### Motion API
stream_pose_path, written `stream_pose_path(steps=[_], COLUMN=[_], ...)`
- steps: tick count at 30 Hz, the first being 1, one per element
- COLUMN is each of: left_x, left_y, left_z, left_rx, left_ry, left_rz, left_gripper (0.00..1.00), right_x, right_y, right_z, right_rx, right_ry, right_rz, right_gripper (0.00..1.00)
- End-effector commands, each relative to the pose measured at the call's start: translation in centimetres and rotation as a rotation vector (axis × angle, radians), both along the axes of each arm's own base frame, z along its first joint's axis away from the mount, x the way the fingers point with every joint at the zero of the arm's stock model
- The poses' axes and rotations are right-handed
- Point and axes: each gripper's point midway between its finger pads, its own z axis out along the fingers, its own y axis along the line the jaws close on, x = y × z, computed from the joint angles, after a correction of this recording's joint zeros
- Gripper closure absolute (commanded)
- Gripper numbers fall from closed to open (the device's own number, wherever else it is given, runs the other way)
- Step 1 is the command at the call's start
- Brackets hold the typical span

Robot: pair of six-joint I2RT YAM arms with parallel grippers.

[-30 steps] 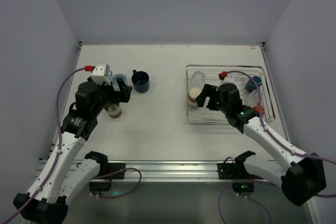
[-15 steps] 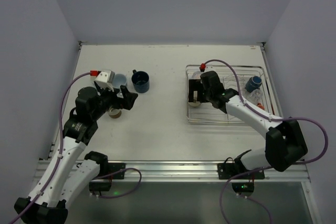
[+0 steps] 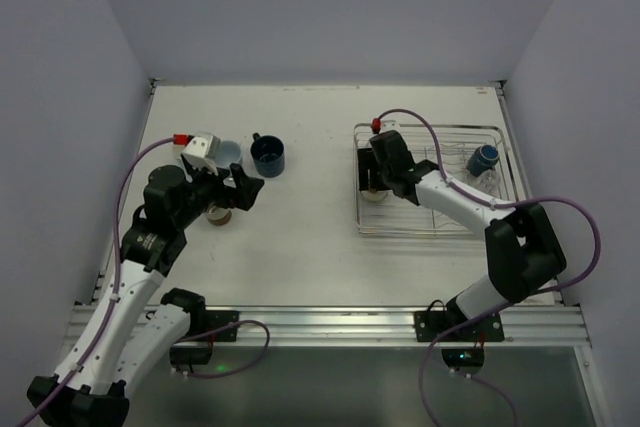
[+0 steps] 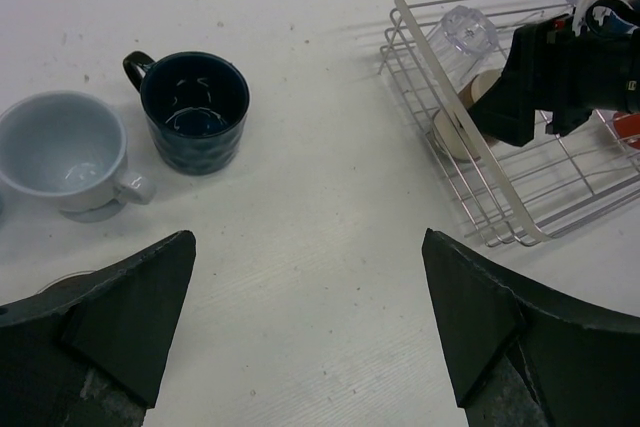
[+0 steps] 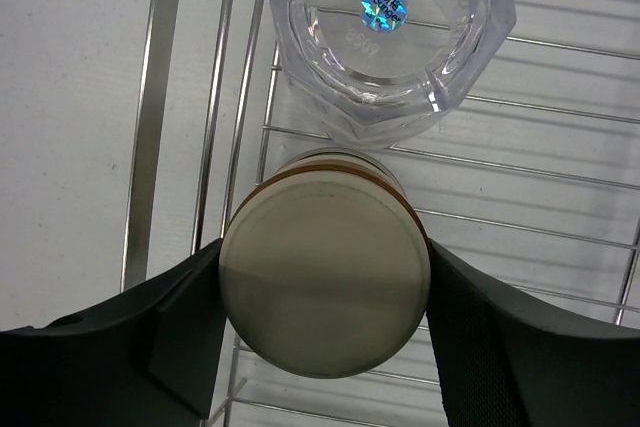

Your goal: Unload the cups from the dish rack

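Right claw (image 5: 328,309) shifted slightly left at left end of dish rack (image 3: 500,131). Fingers now flank cream cup (image 5: 325,265), inside rack beside glass tumbler (image 5: 390,27). Clamped. Lift pending. Left claw (image 4: 305,332) released, above worktop (image 4: 330,247).

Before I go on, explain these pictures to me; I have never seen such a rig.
Two robot arms are bolted at the near edge of a table. One picture looks down from above; the other two come from cameras on each wrist. On the table stand a navy mug and a light blue mug; the wire dish rack holds a clear tumbler, a cream cup and a blue cup. The left gripper is open and empty. The right gripper clamps the cream cup.
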Motion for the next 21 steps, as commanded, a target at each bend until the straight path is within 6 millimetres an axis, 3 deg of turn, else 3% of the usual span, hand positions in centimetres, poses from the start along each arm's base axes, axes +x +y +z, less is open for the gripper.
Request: stream_pose_path(steps=[1,6,7,9,10,11,12,14,16,17,21], left_x=[0.0,-0.9,-1.5,-2.2,-3.0,-3.4,-4.1,-5.1,-6.3,-6.4,-8.1], left_y=[-0.9,-3.0,-4.0,-5.2,-6.4,-7.1,-7.9,-9.1,-10.6,-11.2,-14.3], left_z=[0.3,1.4,2.2,2.7,3.3,3.4,3.5,3.4,3.7,3.3,3.9], left_rx=[-0.008,-0.116,-0.176,-0.246,-0.325,-0.367,-0.41,-0.519,-0.577,-0.583,-0.611], left_ry=[-0.016,-0.016,-0.015,-0.008,-0.005,-0.003,0.008,0.023,0.03,0.048,0.064], left_rz=[-0.055,-0.151,-0.202,-0.266,-0.344,-0.387,-0.437,-0.5,-0.558,-0.568,-0.657], left_gripper=[0.0,0.0,0.0,0.0,0.0,0.01,0.01,0.01,0.01,0.01,0.0], right_x=[1.1,-1.3,-2.1,-3.7,-4.7,-5.2,-7.1,-9.2,-11.9,-12.5,-14.8], right_y=[0.0,-1.8,-2.1,-1.4,-1.1,0.0,1.9,4.1,6.1,6.8,8.8], right_z=[3.7,6.9,9.2,10.1,12.3,14.1,13.8,18.3,18.7,20.3,20.7], right_rx=[0.013,0.069,0.122,0.219,0.301,0.404,0.502,0.741,0.878,0.965,1.09], right_ry=[-0.127,-0.212,-0.267,-0.285,-0.339,-0.382,-0.345,-0.424,-0.371,-0.38,-0.303], right_rz=[-0.025,-0.067,-0.07,-0.031,-0.004,0.031,0.142,0.246,0.38,0.417,0.552], right_gripper=[0.54,0.62,0.63,0.66,0.67,0.67,0.67,0.67,0.67,0.67,0.67])
